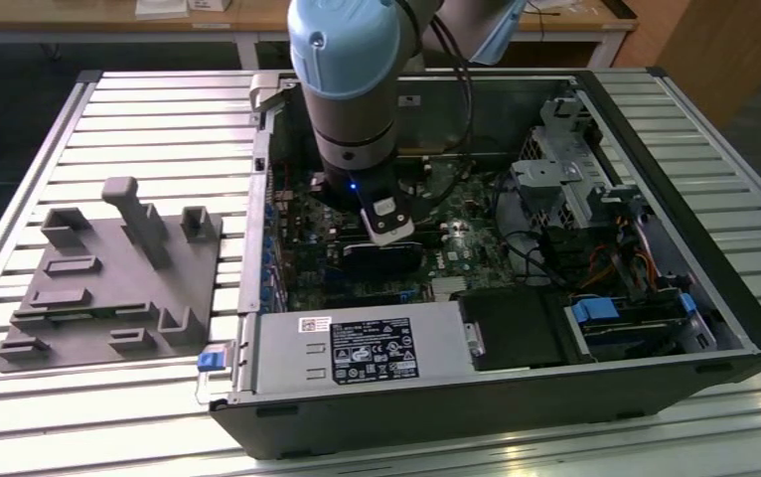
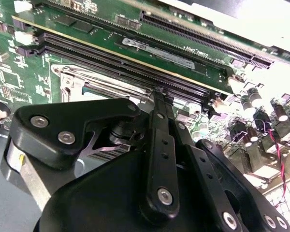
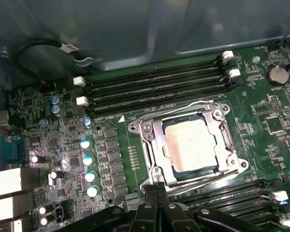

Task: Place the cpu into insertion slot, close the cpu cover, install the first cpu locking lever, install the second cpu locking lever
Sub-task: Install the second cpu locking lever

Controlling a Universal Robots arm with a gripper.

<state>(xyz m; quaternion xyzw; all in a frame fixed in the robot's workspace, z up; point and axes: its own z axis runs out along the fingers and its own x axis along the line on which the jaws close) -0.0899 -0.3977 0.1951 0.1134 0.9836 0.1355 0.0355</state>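
Observation:
In the first wrist view the cpu (image 3: 191, 145), a dull silver square, lies in the insertion slot (image 3: 135, 127) on the green board. The cpu cover (image 3: 153, 147) lies flat around the chip as a silvery frame. Thin wire levers (image 3: 208, 176) run along two sides of the socket. My gripper (image 3: 157, 187) is shut, its black fingertips pressed together just at the socket's edge by one lever's end. In the second wrist view the shut gripper (image 2: 161, 95) points down beside the socket's metal rim (image 2: 70, 79). In the exterior view the gripper (image 1: 387, 236) reaches down into the open computer case.
Long black memory slots (image 3: 154, 89) flank the socket on both sides. A row of capacitors (image 3: 88, 166) stands beside it. The case holds a power supply (image 1: 354, 350), a drive cage (image 1: 559, 184) and cables. A grey fixture tray (image 1: 109, 278) sits at the exterior view's left.

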